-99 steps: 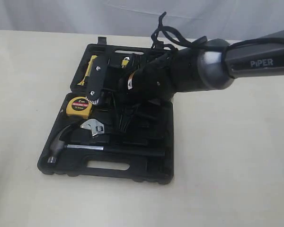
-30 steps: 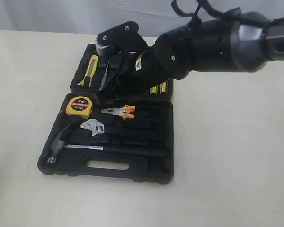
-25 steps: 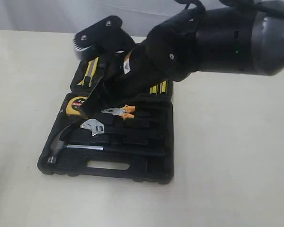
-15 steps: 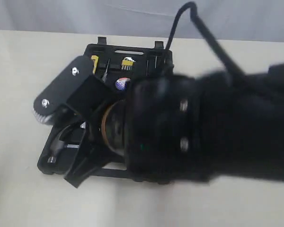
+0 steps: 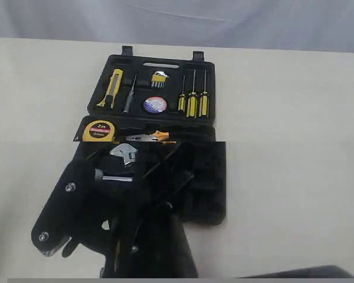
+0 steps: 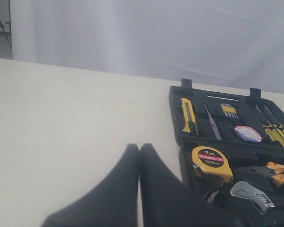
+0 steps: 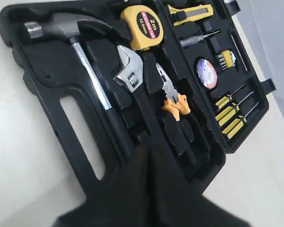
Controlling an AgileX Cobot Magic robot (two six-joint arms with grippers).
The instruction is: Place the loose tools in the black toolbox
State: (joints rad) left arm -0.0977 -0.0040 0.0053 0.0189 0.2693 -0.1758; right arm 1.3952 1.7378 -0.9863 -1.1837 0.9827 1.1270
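The black toolbox [image 5: 209, 127] lies open on the table. In it are the yellow tape measure [image 5: 99, 131], the orange-handled pliers [image 5: 150, 137], the white-labelled tape roll [image 5: 155, 105] and the yellow-black utility knife [image 5: 112, 88]. My right gripper [image 7: 149, 149] is shut and empty above the box's near half, close to the hammer handle [image 7: 102, 101]. The right arm's black wrist [image 5: 124, 236] fills the lower exterior view, which is torn there. My left gripper [image 6: 139, 147] is shut and empty over bare table beside the toolbox [image 6: 175, 113], away from the tape measure [image 6: 211, 161].
A silver-headed hammer [image 7: 61, 23] and an adjustable wrench [image 7: 130, 66] rest in the handle half. Three yellow-black screwdrivers [image 5: 192, 101] and a hex key set [image 5: 159, 78] sit in the lid half. A pale curtain [image 6: 156, 33] hangs behind the beige table [image 5: 295, 106].
The right arm has swung from above the box's far half down to the near edge of the exterior view, uncovering the lid half. The tools in the box have not moved.
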